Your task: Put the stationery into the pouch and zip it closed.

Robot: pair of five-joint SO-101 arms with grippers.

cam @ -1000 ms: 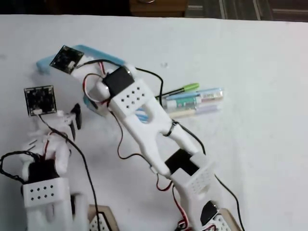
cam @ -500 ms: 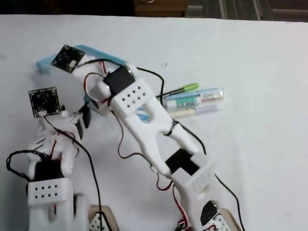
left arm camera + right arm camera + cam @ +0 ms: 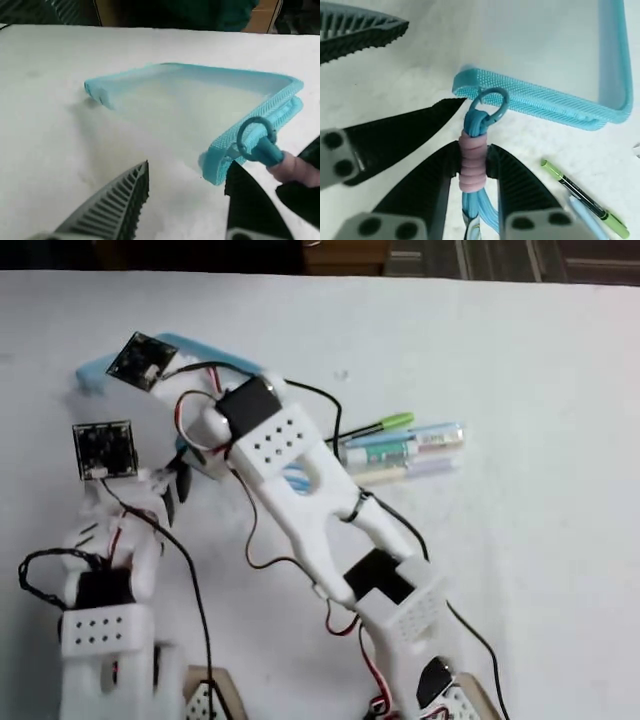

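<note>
The pouch [image 3: 195, 100] is clear with a light blue rim and lies flat at the table's far left [image 3: 205, 352]. From its near corner hangs a blue ring with a pink zipper pull [image 3: 472, 162], and my right gripper [image 3: 472, 150] is shut on that pull. My left gripper [image 3: 187, 197] is open, a little short of the same corner, with its dark fingers [image 3: 172, 485] beside the right arm's wrist. The stationery lies outside the pouch: a green pen [image 3: 385, 425] and a few pale tubes [image 3: 405, 452] at the table's middle.
The right arm [image 3: 300, 490] stretches diagonally from the near right to the pouch, with red and black cables along it. The white table [image 3: 520, 360] has free room on the right and far side.
My left arm has moved up and to the right, bringing its gripper closer to the pouch corner. The right arm and the stationery have kept still.
</note>
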